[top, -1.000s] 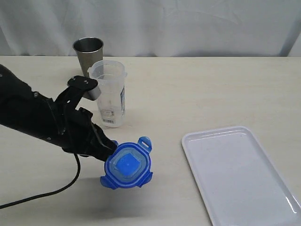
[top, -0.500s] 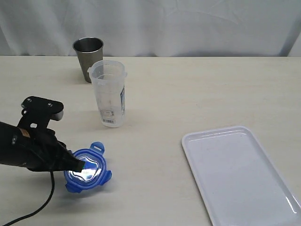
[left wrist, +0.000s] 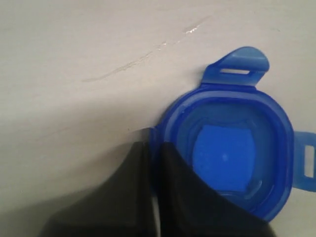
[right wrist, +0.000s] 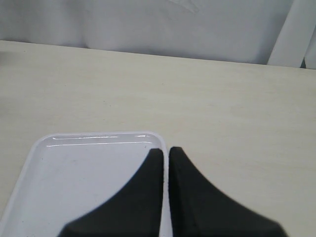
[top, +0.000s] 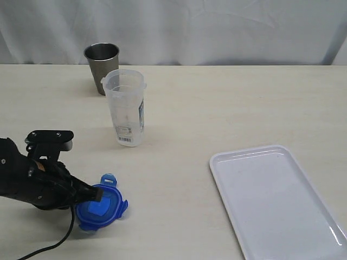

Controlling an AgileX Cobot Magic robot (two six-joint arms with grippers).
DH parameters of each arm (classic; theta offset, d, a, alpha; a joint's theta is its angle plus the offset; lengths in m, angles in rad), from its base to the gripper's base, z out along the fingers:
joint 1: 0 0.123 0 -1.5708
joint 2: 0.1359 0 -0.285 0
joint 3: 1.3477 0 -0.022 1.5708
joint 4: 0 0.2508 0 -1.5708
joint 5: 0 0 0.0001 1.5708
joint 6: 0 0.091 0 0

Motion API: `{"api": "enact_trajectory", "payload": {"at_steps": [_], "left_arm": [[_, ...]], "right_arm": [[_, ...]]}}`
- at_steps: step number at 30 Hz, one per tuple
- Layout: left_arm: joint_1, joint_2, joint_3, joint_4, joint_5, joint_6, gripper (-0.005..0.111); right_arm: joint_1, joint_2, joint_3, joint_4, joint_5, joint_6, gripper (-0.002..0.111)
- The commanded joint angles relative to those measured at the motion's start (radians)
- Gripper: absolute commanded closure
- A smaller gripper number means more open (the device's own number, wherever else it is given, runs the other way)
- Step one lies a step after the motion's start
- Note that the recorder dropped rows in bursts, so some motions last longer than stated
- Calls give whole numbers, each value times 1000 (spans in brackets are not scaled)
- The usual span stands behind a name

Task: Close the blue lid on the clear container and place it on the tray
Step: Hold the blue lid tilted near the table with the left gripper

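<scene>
The blue lid (top: 102,207) lies low over the table at the front left, its tabs sticking out. My left gripper (top: 88,193) is shut on the lid's rim; in the left wrist view the two dark fingers pinch the edge of the blue lid (left wrist: 232,148) at the left gripper (left wrist: 155,144). The clear container (top: 126,107) stands upright and open further back, well apart from the lid. The white tray (top: 276,197) lies at the front right. My right gripper (right wrist: 165,150) hangs shut and empty above the corner of the tray (right wrist: 79,173).
A grey steel cup (top: 102,66) stands just behind the clear container. A black cable (top: 51,246) trails from the left arm across the front of the table. A white curtain closes off the back.
The left arm has pulled back to the left and down, carrying the blue lid from the middle front to the front left, close to the table surface. Container, cup and tray have not moved.
</scene>
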Motion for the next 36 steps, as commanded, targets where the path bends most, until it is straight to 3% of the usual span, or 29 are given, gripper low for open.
{"api": "enact_trajectory", "payload": {"at_steps": [1, 8, 18, 36], "left_arm": [[-7, 9, 4, 0, -9, -8, 105], [-7, 9, 4, 0, 1, -8, 74], [-7, -35, 2, 0, 74, 22, 75], [-7, -66, 2, 44, 56, 27, 75]], "right_arm": [[-6, -5, 4, -4, -3, -2, 104], [-6, -5, 4, -4, -3, 0, 104], [-6, -5, 4, -4, -3, 0, 104], [-6, -5, 4, -4, -3, 0, 104]]}}
